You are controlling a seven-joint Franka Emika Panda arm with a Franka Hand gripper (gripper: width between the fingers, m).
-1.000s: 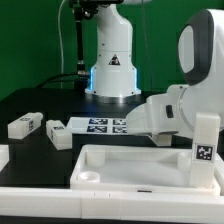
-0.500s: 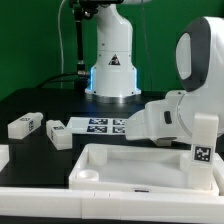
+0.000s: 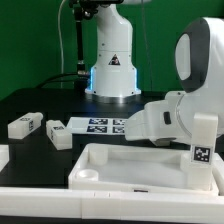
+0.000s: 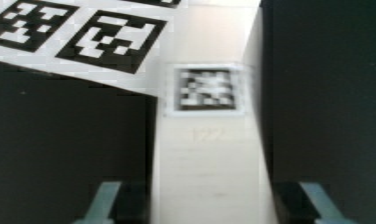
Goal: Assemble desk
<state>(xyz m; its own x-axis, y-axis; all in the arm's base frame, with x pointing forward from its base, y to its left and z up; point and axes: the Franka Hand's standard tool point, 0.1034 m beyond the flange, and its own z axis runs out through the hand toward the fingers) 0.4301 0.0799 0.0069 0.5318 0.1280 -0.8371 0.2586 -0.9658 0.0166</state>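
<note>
The white tabletop (image 3: 140, 165) lies rim up at the front of the exterior view. A white square leg (image 3: 204, 135) with a tag stands upright at its corner on the exterior view's right. The arm's white hand (image 3: 165, 120) is beside that leg and hides the fingers there. In the wrist view my gripper (image 4: 206, 202) is open and straddles another tagged leg (image 4: 206, 130). A dark gap shows between the leg and each finger (image 4: 110, 200).
Two loose white legs (image 3: 24, 126) (image 3: 58, 134) lie on the black table at the exterior view's left, with a third part at the edge (image 3: 3, 155). The marker board (image 3: 100, 125) lies behind the tabletop and also shows in the wrist view (image 4: 78, 35). The arm's base (image 3: 112, 60) stands at the back.
The hand has moved down a little, beside the upright leg. The leg and the tabletop have shifted slightly left.
</note>
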